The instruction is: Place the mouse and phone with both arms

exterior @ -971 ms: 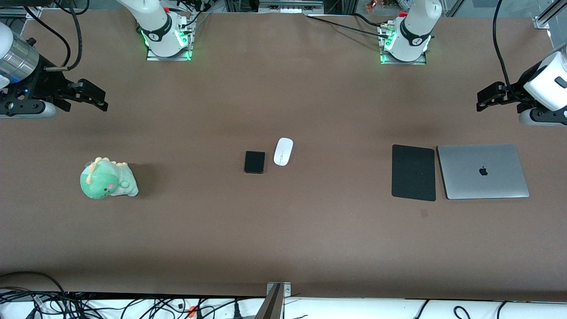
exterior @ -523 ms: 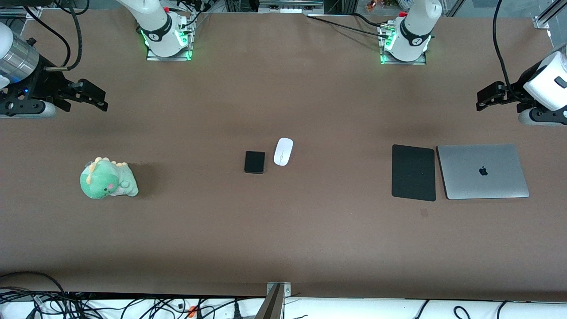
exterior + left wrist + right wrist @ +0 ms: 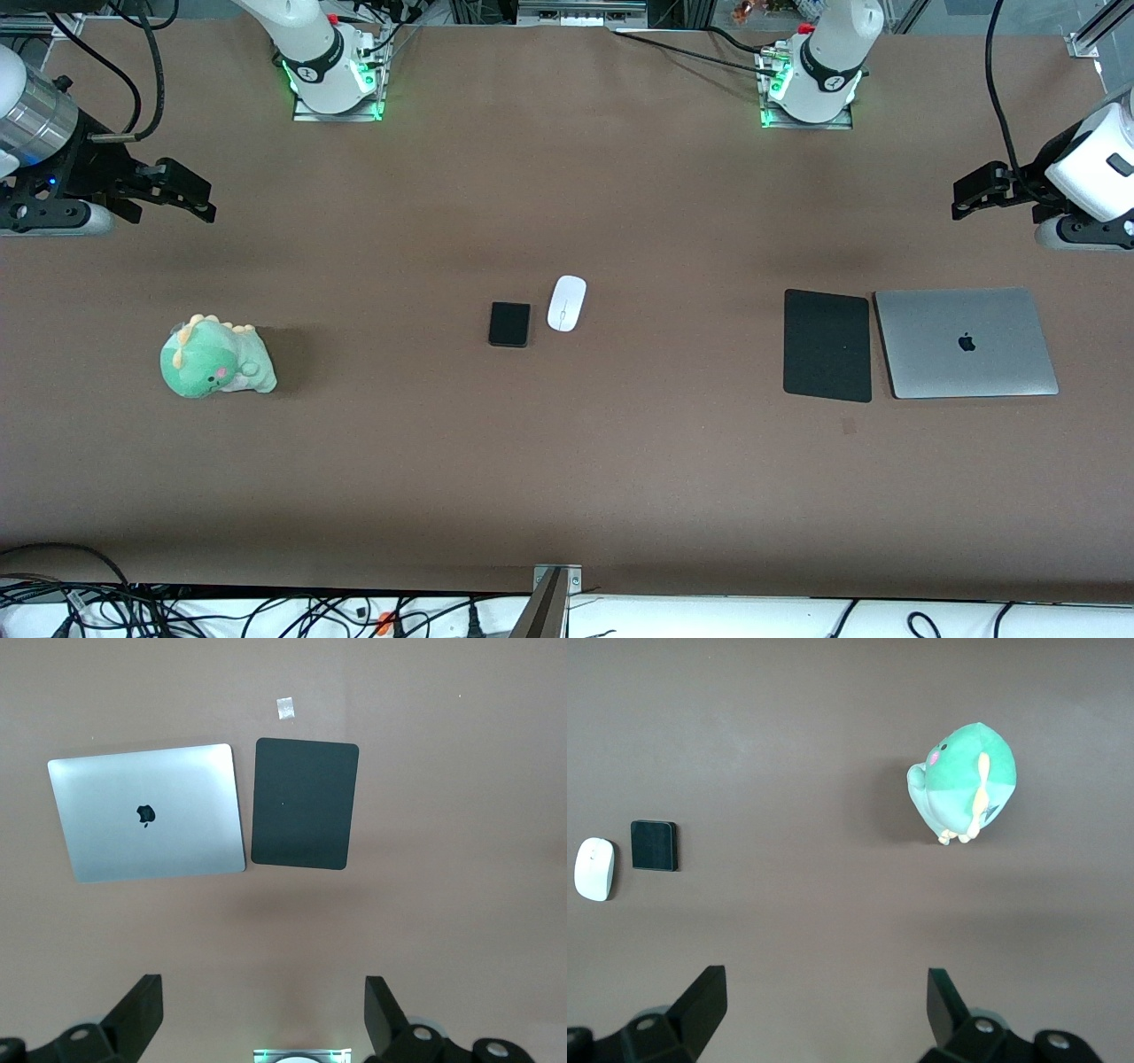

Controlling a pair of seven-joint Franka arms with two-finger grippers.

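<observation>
Brown matte table (image 3: 567,461) surface fills all three views, and both arms are cut off at the front view's edges, so little more than each wrist and gripper is seen. In each wrist view only the two finger stubs are shown, the bases being cropped.

The left gripper (image 3: 973,190) is held up over bare table just above the closed grey laptop (image 3: 966,342) and black mouse pad (image 3: 827,345), its fingers (image 3: 142,1014) spread wide with nothing between them. The right gripper (image 3: 190,193) is held up at the other end, above the green plush dinosaur (image 3: 215,358), fingers (image 3: 704,997) likewise spread and empty.

The mouse (image 3: 566,303), a glossy white oval with a thin centre line, and the phone (image 3: 509,324), a small black rounded slab, are seen lying flat just beside each other mid-table, well apart from both pairs of fingers.
</observation>
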